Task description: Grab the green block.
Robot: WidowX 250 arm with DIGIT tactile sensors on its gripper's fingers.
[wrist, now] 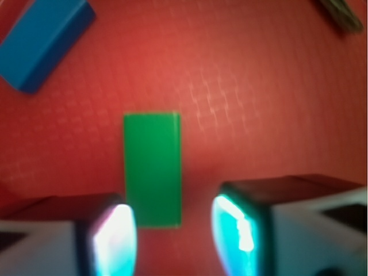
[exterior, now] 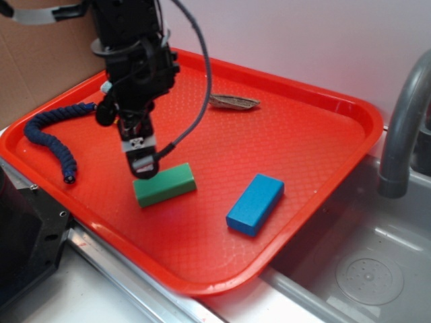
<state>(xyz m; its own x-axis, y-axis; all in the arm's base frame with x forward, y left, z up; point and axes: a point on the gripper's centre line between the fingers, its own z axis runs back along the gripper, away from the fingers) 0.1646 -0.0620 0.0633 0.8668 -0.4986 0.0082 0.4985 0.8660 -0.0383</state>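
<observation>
The green block (exterior: 165,185) lies flat on the red tray (exterior: 310,134), left of centre. My gripper (exterior: 145,168) hangs just above the block's left end, pointing down. In the wrist view the green block (wrist: 152,167) runs lengthwise up the frame, its near end between my two fingers. The left finger (wrist: 112,241) is close beside the block; the right finger (wrist: 236,230) stands apart from it with bare tray between. My gripper (wrist: 175,238) is open and holds nothing.
A blue block (exterior: 255,204) lies to the right of the green one, showing as the blue block (wrist: 43,43) at the wrist view's top left. A dark blue segmented toy (exterior: 52,138) curls at the tray's left. A grey flat object (exterior: 234,102) lies at the back. A faucet (exterior: 404,128) and sink are on the right.
</observation>
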